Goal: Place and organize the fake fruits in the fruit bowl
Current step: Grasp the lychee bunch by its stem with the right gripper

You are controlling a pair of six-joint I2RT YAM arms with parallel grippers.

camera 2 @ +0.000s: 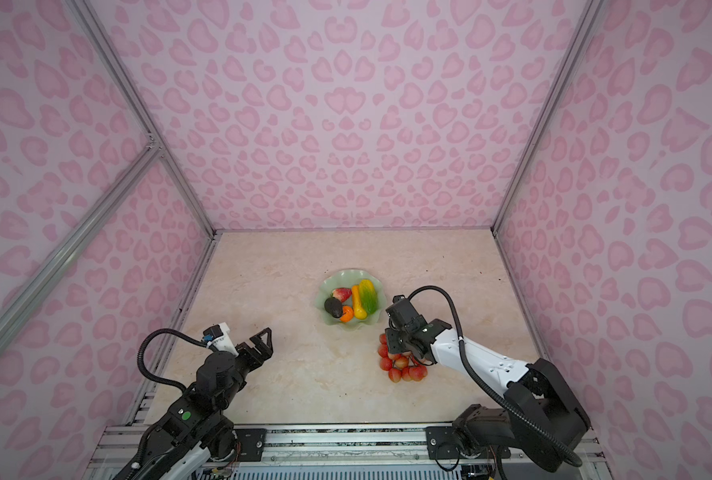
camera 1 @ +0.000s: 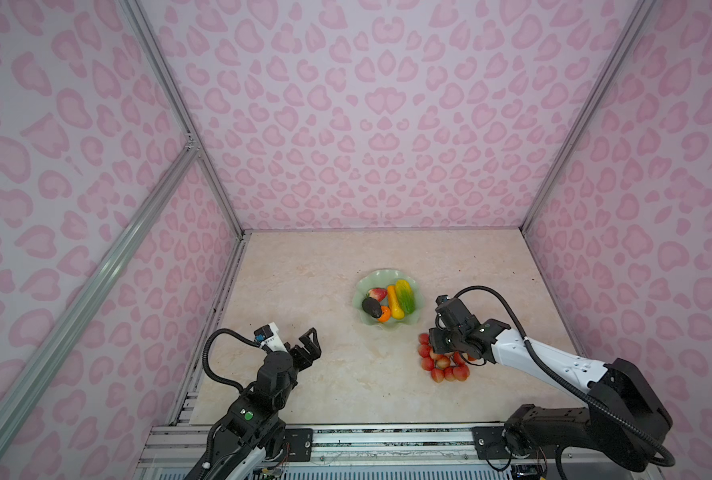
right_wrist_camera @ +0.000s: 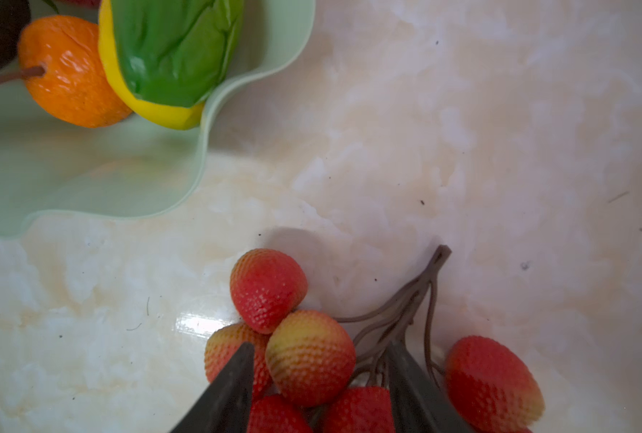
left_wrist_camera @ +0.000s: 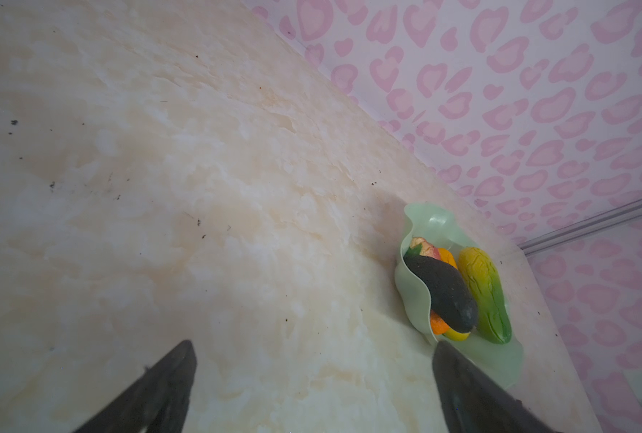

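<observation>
The mint-green fruit bowl point(camera 1: 387, 274) stands mid-table and holds a strawberry point(camera 1: 378, 294), a yellow-orange oblong point(camera 1: 395, 305), a green-yellow oblong point(camera 1: 405, 296), a dark avocado point(camera 1: 371, 307) and an orange ball point(camera 1: 384, 314). A bunch of red berries point(camera 1: 441, 370) on a brown stem point(right_wrist_camera: 424, 285) lies on the table just right of and nearer than the bowl. My right gripper point(right_wrist_camera: 320, 345) is down in the bunch, its jaws part open round a berry point(right_wrist_camera: 310, 356) and stems. My left gripper point(camera 1: 313, 347) hovers open and empty over bare table left of the bowl point(left_wrist_camera: 409, 300).
Marble-look tabletop point(camera 1: 325, 386) enclosed by pink-patterned walls on three sides. An aluminium rail point(camera 1: 387, 440) runs along the front edge at the arm bases. Bare table lies left of and behind the bowl.
</observation>
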